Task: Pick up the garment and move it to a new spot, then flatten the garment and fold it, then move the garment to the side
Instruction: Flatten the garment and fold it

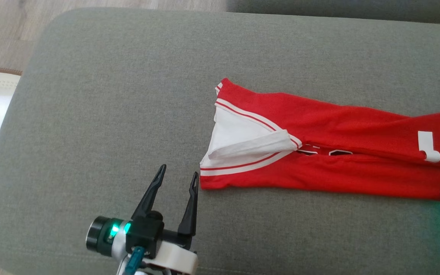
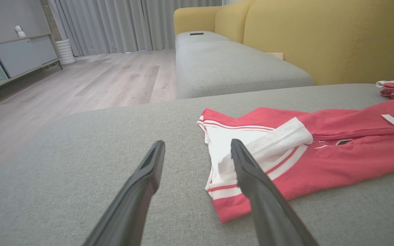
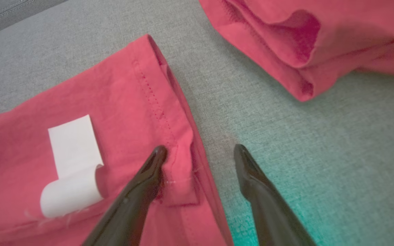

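Black fingers of your left gripper stand spread apart with nothing between them, hovering over the bare grey cushion just beside the garment's collar end. In the left wrist view one finger crosses in front of the white-trimmed edge, and you cannot tell from there whether it touches the cloth. A green light glows on that wrist.

Your right gripper is parted too and grips nothing. One fingertip sits on or just above the stitched hem at the garment's other end. The other fingertip is over the cushion past the hem's edge, where a green glow falls on the fabric.

Your garment, a red jersey with white and red striped trim, lies stretched lengthwise across the cushion. Its sides are folded in to make a long band, and a white panel is turned out at the collar end. A white label, curled at its lower end, lies on the red near the right gripper. Beyond the hem and apart from it lies a second bunch of red cloth; you cannot tell whether it belongs to the same garment.

Past the cushion you see another grey seat, a yellow sofa, a pale wooden floor and grey curtains.
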`<state>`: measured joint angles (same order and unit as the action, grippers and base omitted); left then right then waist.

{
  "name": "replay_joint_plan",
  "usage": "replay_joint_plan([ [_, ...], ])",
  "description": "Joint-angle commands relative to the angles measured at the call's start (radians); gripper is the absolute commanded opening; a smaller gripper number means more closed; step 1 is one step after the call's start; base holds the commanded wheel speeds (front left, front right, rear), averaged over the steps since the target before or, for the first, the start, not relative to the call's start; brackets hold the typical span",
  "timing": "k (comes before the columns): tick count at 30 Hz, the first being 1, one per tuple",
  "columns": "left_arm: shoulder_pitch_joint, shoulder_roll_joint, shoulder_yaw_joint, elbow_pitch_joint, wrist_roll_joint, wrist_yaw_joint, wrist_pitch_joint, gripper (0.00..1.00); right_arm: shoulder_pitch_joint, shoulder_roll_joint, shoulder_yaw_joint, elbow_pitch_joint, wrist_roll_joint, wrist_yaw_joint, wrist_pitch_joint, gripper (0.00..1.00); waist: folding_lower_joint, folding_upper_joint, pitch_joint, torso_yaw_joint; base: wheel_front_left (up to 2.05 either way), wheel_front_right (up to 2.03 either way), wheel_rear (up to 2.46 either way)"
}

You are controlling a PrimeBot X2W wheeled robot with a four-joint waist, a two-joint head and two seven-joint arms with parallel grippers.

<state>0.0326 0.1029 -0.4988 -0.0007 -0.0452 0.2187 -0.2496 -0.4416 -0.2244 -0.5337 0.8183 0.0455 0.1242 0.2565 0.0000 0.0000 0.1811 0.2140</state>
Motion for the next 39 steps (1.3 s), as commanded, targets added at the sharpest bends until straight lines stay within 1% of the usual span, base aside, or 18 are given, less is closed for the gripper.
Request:
replay_joint_plan([
  [1, -0.037, -0.008, 0.036, -0.027, 0.012, -0.007, -0.012, 1.0, 0.0, 0.009, 0.017, -0.007, 0.013, 0.007, 0.023, 0.64, 0.0, 0.0, 0.001, -0.004, 0.0, 0.0, 0.0],
  [2, -0.037, -0.008, 0.036, -0.027, 0.012, -0.007, -0.012, 1.0, 0.0, 0.009, 0.017, -0.007, 0.013, 0.007, 0.023, 0.64, 0.0, 0.0, 0.001, -0.004, 0.0, 0.0, 0.0],
  [3, -0.038, -0.008, 0.037, -0.025, 0.014, -0.008, -0.012, 1.0, 0.001, 0.014, 0.017, -0.007, 0.02, 0.007, 0.027, 0.38, 0.0, 0.0, 0.001, -0.005, 0.0, 0.0, 0.0],
  [4, -0.04, -0.009, 0.036, -0.022, 0.016, -0.012, -0.012, 1.0, 0.008, 0.02, 0.024, -0.01, 0.031, 0.007, 0.034, 0.0, 0.0, 0.0, 0.0, -0.007, 0.0, 0.0, 0.0],
  [9, -0.043, -0.007, 0.04, -0.013, 0.02, -0.019, -0.012, 1.0, 0.015, 0.007, 0.057, -0.044, 0.045, 0.007, 0.004, 0.0, 0.0, 0.0, -0.006, -0.017, 0.0, 0.0, 0.0],
  [12, -0.043, -0.003, 0.042, -0.012, 0.022, -0.023, -0.012, 1.0, 0.015, -0.013, 0.079, -0.062, 0.043, 0.007, -0.014, 0.0, 0.0, 0.0, -0.018, -0.031, 0.0, 0.0, 0.0],
  [16, -0.036, 0.002, 0.043, -0.008, 0.025, -0.026, -0.012, 1.0, 0.002, -0.071, 0.103, -0.089, 0.056, 0.007, -0.01, 0.0, 0.0, 0.0, -0.039, -0.055, 0.0, 0.0, 0.0],
  [20, -0.028, 0.005, 0.04, -0.006, 0.028, -0.028, -0.012, 1.0, -0.015, -0.144, 0.119, -0.137, 0.073, 0.007, 0.023, 0.0, 0.0, 0.0, -0.061, -0.077, 0.0, 0.0, 0.0],
  [22, -0.025, 0.006, 0.041, -0.003, 0.027, -0.028, -0.012, 1.0, -0.021, -0.165, 0.135, -0.169, 0.084, 0.007, 0.045, 0.0, 0.0, 0.0, -0.073, -0.085, 0.0, 0.0, 0.0],
  [24, -0.021, 0.005, 0.042, 0.001, 0.025, -0.027, -0.012, 1.0, -0.028, -0.168, 0.154, -0.212, 0.099, 0.007, 0.068, 0.0, 0.0, 0.0, -0.087, -0.091, 0.0, 0.0, 0.0],
  [27, -0.014, 0.002, 0.042, 0.007, 0.022, -0.026, -0.012, 1.0, -0.025, -0.136, 0.2, -0.294, 0.126, 0.007, 0.092, 0.0, 0.0, 0.0, -0.106, -0.098, 0.0, 0.0, 0.0],
  [31, -0.009, -0.004, 0.034, 0.019, 0.017, -0.031, -0.012, 1.0, 0.001, -0.057, 0.262, -0.414, 0.144, 0.007, 0.116, 0.0, 0.0, 0.0, -0.136, -0.093, 0.0, 0.0, 0.0],
  [35, -0.007, -0.008, 0.031, 0.021, 0.016, -0.035, -0.012, 1.0, 0.035, 0.041, 0.321, -0.536, 0.134, 0.007, 0.148, 0.0, 0.0, 0.0, -0.156, -0.071, 0.0, 0.0, 0.0],
  [39, -0.008, -0.01, 0.024, 0.022, 0.019, -0.045, -0.012, 1.0, 0.073, 0.108, 0.384, -0.628, 0.131, 0.007, 0.167, 0.0, 0.0, 0.0, -0.16, -0.037, 0.0, 0.0, 0.0],
])
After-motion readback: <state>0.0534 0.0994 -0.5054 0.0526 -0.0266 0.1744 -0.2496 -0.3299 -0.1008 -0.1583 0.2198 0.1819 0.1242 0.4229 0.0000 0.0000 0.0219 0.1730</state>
